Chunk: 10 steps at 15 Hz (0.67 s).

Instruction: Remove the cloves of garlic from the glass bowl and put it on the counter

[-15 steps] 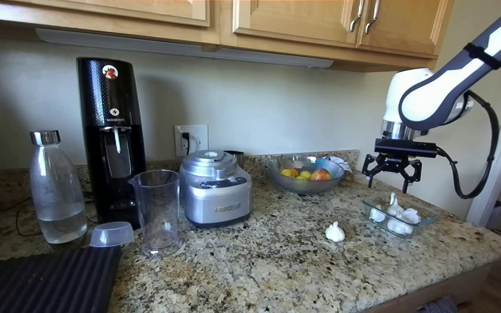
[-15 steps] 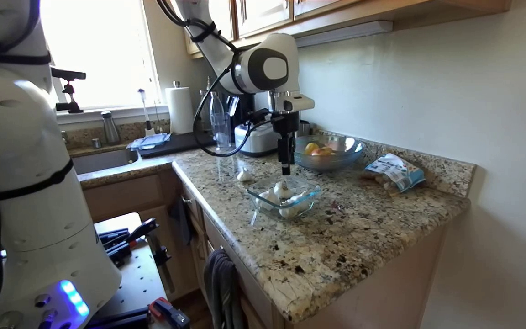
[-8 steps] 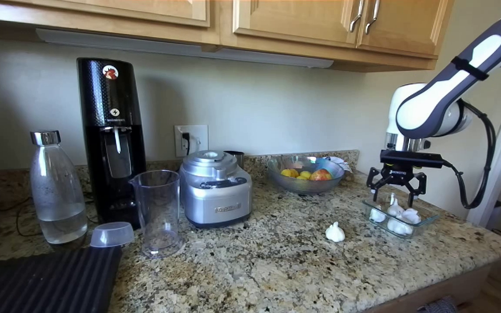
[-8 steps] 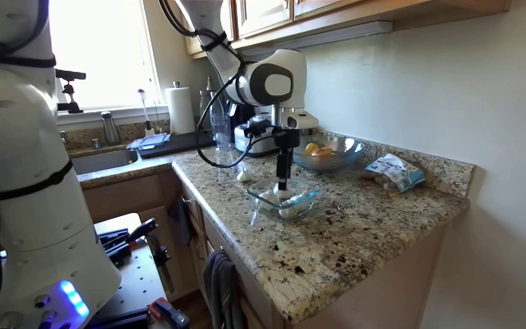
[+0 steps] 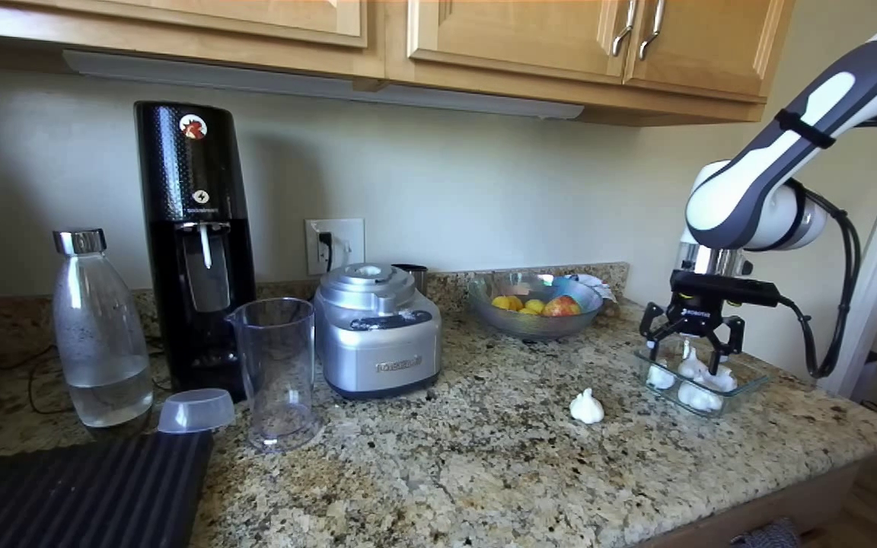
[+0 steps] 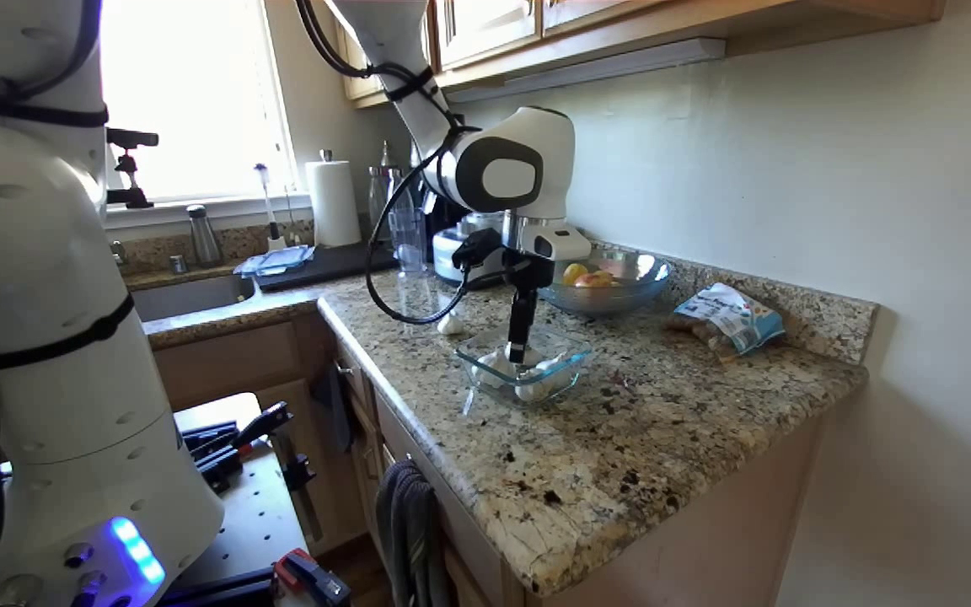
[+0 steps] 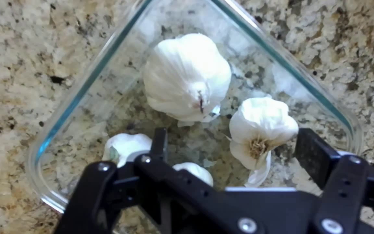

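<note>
Granite counter (image 5: 446,472): bears one loose garlic bulb (image 5: 586,407) — already where the task wants it. Gripper (image 5: 684,360), pointing down over the glass bowl (image 7: 89,85): jaws spread wide, pinching nothing — presumably to straddle one of the cloves of garlic (image 7: 263,128) inside.

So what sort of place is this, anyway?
A kitchen, probably in someone's home: wooden cupboards hang above a granite counter, and there's a sink.
</note>
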Tool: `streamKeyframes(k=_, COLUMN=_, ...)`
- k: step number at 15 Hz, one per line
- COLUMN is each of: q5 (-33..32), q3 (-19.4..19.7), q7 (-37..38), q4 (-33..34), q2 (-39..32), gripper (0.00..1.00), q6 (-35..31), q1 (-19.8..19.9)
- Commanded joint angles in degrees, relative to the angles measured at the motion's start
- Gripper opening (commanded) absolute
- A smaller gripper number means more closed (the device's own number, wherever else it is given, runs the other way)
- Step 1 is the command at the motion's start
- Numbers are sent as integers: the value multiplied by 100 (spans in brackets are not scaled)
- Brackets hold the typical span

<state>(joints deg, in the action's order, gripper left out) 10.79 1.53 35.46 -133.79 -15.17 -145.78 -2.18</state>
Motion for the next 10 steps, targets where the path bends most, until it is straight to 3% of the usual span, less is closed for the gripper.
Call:
streamKeyframes(k=1, q5=486, q3=-94, q7=-703, q4=-237, q2=-72, gripper=100, q6=-633, q1=119)
streamKeyframes(k=6, q5=483, q3=-18, q7=-960, q4=-346, q2=-207, gripper=100, q6=-1177, q1=1)
streamKeyframes(k=10, q5=636, q3=-97, q7=-1095, q4=-393, q2=-103, gripper=97, q6=-1076, q1=78)
